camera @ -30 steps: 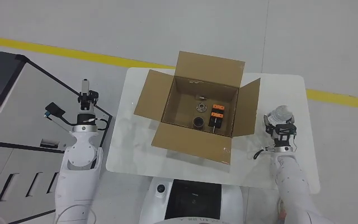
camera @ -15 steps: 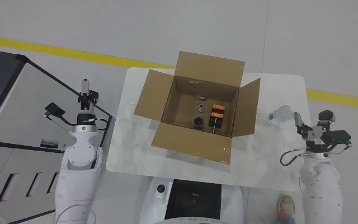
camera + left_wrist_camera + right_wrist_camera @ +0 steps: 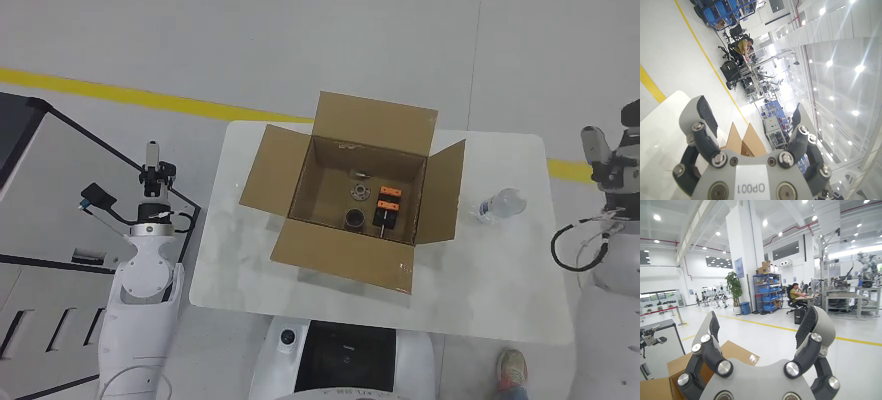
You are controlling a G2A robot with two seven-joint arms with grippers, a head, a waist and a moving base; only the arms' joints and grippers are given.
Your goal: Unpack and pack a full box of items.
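An open cardboard box (image 3: 345,160) stands in the middle of the white table (image 3: 500,290). On its floor lie a small metal disc (image 3: 357,189), a dark ring-shaped part (image 3: 354,217) and an orange-and-black item (image 3: 387,211). A clear plastic bottle (image 3: 500,205) lies on the table just right of the box. My left gripper (image 3: 152,165) (image 3: 750,108) is held up off the table's left side, open with nothing between its fingers. My right gripper (image 3: 603,150) (image 3: 762,315) is off the table's right edge, open with nothing in it, well away from the bottle.
The box flaps (image 3: 745,138) (image 3: 730,349) are folded outward on all sides. Bare table surface lies in front of the box and around the bottle. A dark frame (image 3: 60,180) stands on the floor left of the table.
My right gripper, which was on the bottle a second ago, has let it go and pulled back off the table to the right. The bottle stays lying on the table. The left arm has not moved.
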